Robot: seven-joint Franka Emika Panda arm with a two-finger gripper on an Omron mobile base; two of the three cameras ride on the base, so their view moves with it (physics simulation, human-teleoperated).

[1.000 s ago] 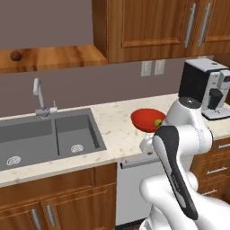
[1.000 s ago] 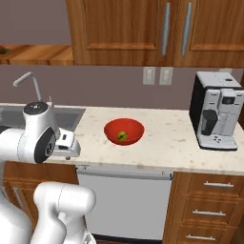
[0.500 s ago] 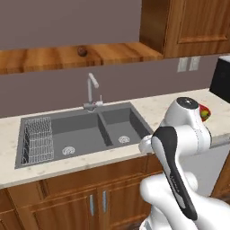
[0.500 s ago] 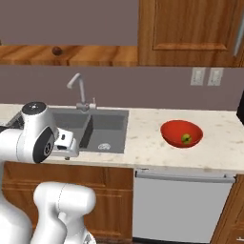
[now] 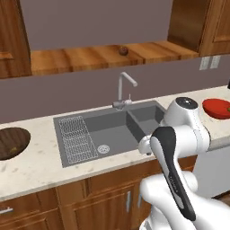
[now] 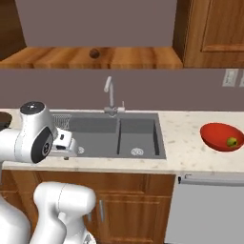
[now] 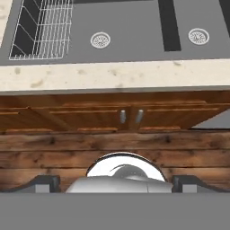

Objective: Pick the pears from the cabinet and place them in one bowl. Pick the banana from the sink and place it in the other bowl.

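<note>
Fingers [image 7: 115,183] stand wide apart and hold nothing; in the hand view we look past them down at the cabinet fronts below the worktop [image 7: 112,76], with the sink [image 7: 130,31] beyond its front edge.

Going outward from the arm, we judge the job about one third done. One yellow-green pear [image 6: 232,141] lies in the red bowl [image 6: 219,136] on the worktop to the right of the sink. The reddish-brown pear [image 5: 123,50] sits on the open shelf of the cabinet [image 5: 90,57], above and behind the faucet [image 5: 125,87]. The wooden bowl [image 5: 11,143] at the left end of the worktop looks empty of fruit. We cannot make out the banana in either basin; the wire rack [image 5: 77,138] takes up the left end of the left one.

For room, the shelf has bare wood on both sides of the pear, but the faucet rises just below its front lip, and panelled doors close it in at each end.
</note>
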